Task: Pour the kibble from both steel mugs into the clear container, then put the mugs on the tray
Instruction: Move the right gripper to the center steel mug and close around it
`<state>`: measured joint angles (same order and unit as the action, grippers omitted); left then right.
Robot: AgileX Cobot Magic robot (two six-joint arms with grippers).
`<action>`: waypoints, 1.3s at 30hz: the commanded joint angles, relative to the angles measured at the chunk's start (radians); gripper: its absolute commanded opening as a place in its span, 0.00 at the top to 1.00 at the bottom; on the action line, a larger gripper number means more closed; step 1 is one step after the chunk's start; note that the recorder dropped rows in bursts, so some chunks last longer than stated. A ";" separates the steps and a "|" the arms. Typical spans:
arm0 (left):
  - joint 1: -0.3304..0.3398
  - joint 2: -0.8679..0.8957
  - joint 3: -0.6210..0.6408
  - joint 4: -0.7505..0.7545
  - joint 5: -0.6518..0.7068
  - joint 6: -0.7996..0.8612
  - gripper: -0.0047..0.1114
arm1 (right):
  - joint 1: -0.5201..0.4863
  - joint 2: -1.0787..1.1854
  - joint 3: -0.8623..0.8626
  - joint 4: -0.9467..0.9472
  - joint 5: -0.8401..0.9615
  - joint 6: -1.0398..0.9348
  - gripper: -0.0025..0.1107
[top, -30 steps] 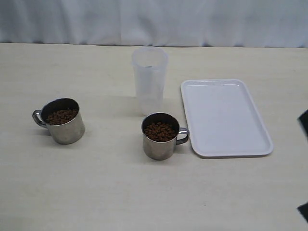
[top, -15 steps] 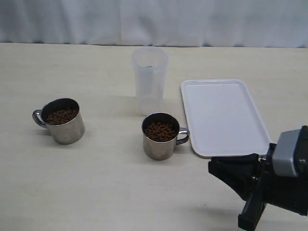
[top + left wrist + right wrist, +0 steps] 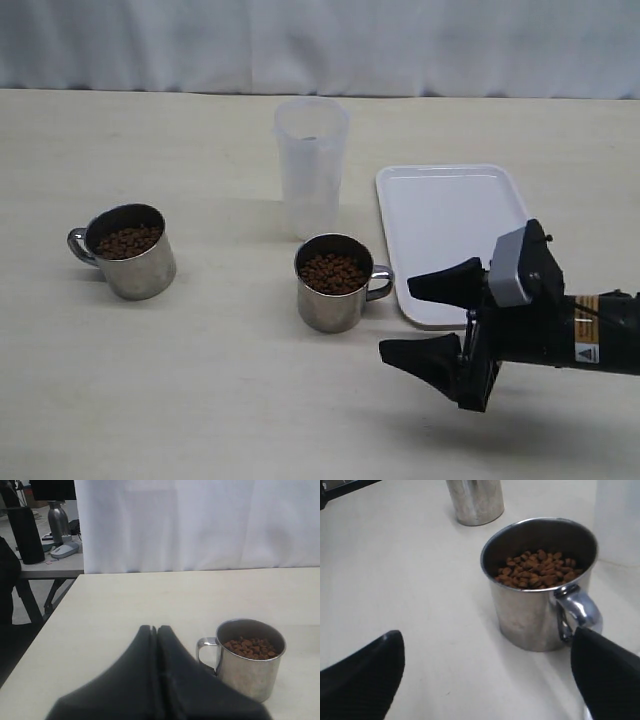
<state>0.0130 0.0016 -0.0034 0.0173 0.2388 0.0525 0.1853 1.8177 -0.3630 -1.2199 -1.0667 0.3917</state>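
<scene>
The right gripper [image 3: 397,318] is hovering, jaws wide apart, beside the middle mug [image 3: 333,283] of kibble [image 3: 332,272]. The left gripper [image 3: 154,628], pressed together, is facing the other mug [image 3: 250,660] near the table's [image 3: 200,400] left edge. The container [image 3: 311,165] is standing toward the far edge, with the tray [image 3: 455,230] lying toward the right edge.

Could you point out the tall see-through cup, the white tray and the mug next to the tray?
clear container [image 3: 311,170], exterior view, middle of its wall.
tray [image 3: 440,215], exterior view, bare floor near its middle.
steel mug beside the tray [image 3: 330,310], exterior view, its front wall.
</scene>
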 commanded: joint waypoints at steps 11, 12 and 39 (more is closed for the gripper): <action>-0.002 -0.002 0.003 -0.003 -0.007 -0.002 0.96 | 0.003 0.146 -0.214 -0.133 0.025 0.155 0.40; -0.002 -0.002 0.003 -0.003 -0.007 -0.002 0.96 | 0.003 0.155 -0.223 -0.133 0.026 0.155 0.40; -0.002 -0.002 0.003 -0.003 -0.007 -0.002 0.96 | 0.003 0.221 -0.394 -0.034 0.181 0.057 0.40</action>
<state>0.0130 0.0016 -0.0034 0.0173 0.2388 0.0525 0.1853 2.0376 -0.7517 -1.3031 -0.9005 0.4942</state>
